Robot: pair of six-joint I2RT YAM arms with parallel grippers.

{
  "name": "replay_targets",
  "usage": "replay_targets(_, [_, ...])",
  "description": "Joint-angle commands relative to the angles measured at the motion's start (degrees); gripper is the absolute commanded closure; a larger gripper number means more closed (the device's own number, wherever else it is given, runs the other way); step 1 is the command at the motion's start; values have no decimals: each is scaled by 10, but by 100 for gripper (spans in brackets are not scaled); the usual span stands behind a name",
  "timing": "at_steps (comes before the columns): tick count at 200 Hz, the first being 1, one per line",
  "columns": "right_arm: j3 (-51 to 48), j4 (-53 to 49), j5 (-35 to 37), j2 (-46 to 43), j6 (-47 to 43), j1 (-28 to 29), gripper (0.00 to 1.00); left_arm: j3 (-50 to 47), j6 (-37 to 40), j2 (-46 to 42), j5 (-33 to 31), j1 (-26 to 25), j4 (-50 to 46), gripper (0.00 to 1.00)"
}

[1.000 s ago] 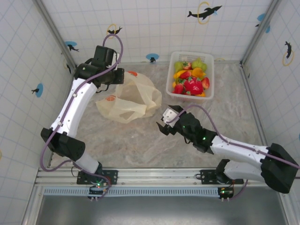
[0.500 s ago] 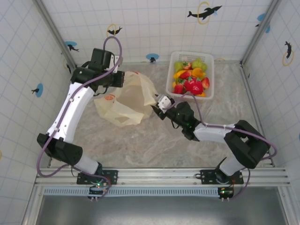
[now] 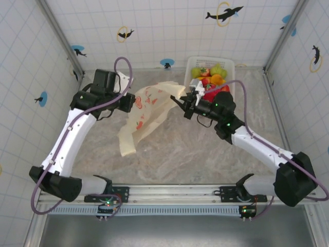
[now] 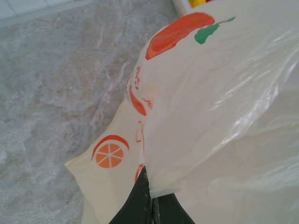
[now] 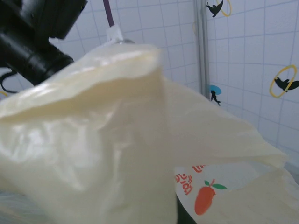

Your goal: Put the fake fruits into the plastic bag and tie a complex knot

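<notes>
You've got the left gripper (image 3: 130, 101) and right gripper (image 3: 182, 98) both pinched tight on the plastic bag (image 3: 149, 109), hanging just left of the basket (image 3: 211, 57) of fake fruits (image 3: 216, 77), so spread its mouth gently, thin film tears easy.

the plastic bag (image 3: 149, 110) is strung up between the left gripper (image 3: 129, 102) and right gripper (image 3: 185, 101), both pinched on it. it hangs like a curtain across 10 to 12 o'clock, tail drooping toward 8. the white basket (image 3: 230, 66) sits at 1 o'clock, and the right arm crosses its near-left corner, so the fake fruits (image 3: 215, 71) are open from the far and right sides. the bare table (image 3: 200, 159) around 6 o'clock, between the two arms, is free room.
</notes>
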Motion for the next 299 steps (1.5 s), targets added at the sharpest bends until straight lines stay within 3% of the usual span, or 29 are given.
replay_targets(1, [24,-61,-61,-9,130,-44,100,0,36,-26,40,3,4,100])
replay_targets(35, [58,-129,-64,20,194,-117,100,32,22,-32,25,3,-26,100])
replay_targets(95, [111,-179,-93,86,206,-145,92,55,2,-28,64,3,-50,100])
replay_targets(119, [106,-169,-99,81,181,-134,75,43,-58,-12,96,3,-35,100])
replay_targets(145, [97,-197,-108,84,127,-122,57,48,-117,33,80,3,-49,100])
replay_targets(179, [95,-276,-72,98,62,-116,36,9,-198,46,111,3,21,100])
replay_targets(219, [131,-395,-8,140,19,-122,28,4,-250,74,127,3,59,100])
replay_targets(246, [130,-407,14,122,5,-126,21,6,-264,88,112,4,65,100])
replay_targets(299, [106,-399,-43,45,26,-168,4,17,-289,119,103,9,97,100])
